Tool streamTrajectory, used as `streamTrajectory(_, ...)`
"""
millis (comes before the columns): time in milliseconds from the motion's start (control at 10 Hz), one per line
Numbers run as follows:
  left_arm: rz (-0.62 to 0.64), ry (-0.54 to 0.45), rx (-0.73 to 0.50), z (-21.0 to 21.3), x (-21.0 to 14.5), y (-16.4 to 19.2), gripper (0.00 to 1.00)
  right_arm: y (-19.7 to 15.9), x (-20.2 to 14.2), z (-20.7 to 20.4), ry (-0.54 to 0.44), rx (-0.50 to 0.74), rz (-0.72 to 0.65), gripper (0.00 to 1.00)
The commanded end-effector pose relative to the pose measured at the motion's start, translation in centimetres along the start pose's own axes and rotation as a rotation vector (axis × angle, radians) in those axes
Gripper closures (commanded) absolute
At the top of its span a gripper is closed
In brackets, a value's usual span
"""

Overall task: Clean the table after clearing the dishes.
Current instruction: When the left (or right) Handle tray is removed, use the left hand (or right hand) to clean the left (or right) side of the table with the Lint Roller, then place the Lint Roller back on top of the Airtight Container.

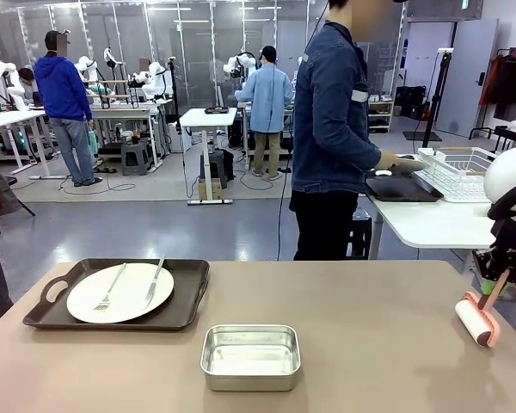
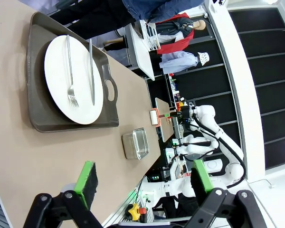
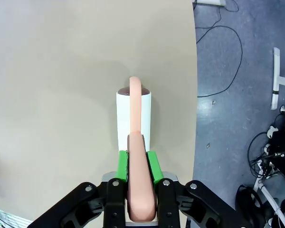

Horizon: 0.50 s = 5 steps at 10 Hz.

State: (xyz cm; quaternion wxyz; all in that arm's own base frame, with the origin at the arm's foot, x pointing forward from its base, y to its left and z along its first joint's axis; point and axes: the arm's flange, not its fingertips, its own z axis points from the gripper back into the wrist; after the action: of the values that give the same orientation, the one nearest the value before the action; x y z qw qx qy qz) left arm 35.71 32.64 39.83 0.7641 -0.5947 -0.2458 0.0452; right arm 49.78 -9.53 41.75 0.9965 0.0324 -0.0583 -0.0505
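The left claw (image 2: 143, 176) hangs wide open over the bench (image 1: 370, 344), empty. A steel pan (image 1: 250, 356) sits by the near edge. The right claw (image 3: 137, 164) is clamped on a pink-handled roller (image 3: 134, 118) whose drum rests on the bench close to its right edge. Farther back on the left, a tray (image 1: 189, 301) holds a plate (image 1: 131, 297) with a fork (image 1: 110, 291) and a knife (image 1: 156, 280). Rolling leftward could ram the pan or tray; drifting right, the roller could slip off the edge.

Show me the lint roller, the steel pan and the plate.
lint roller (image 1: 474, 323), front view, on its white roll.
steel pan (image 1: 250, 357), front view, on its bare floor.
plate (image 1: 132, 294), front view, on its bare white middle.
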Motion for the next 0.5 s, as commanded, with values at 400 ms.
streamTrajectory(400, -0.001, -0.001, -0.006, 0.25, -0.20, -0.25, 0.00, 0.20, 0.33, 0.45, -0.014, 0.000, 0.002, 0.79)
